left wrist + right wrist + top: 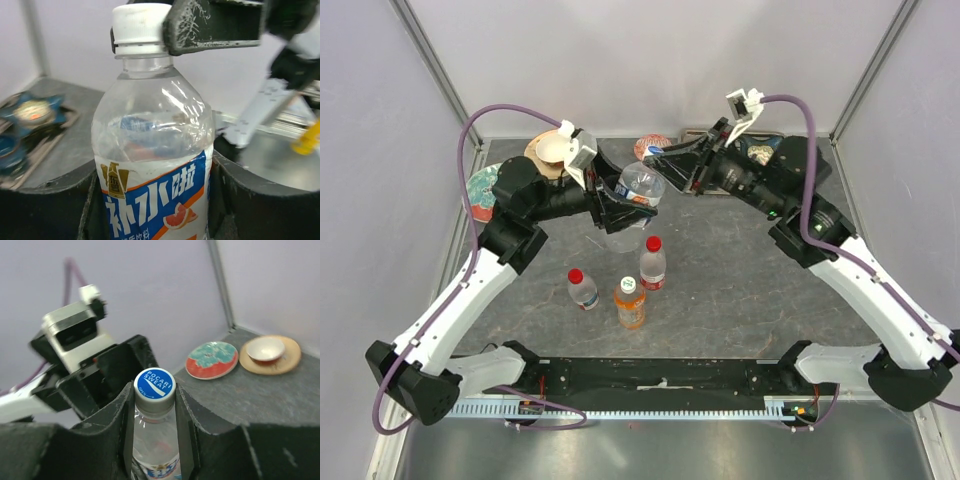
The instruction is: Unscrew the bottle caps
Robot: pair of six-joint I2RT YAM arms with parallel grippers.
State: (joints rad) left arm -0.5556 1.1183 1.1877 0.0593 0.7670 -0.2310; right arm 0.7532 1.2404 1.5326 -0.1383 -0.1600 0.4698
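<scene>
- Pinching bottle by its body in left gripper jaws.
- Pinching cap atop bottle in right gripper jaws: loosening step.
- Probably needing next: twisting cap, bottle kept steady.
- Leaving three capped bottles standing near bottle, toward arm bases.

Teal-and-red plate: table's 10 o'clock.
White bowl: on tan saucer, 11 o'clock.
Red patterned dish: 12 o'clock.
</scene>
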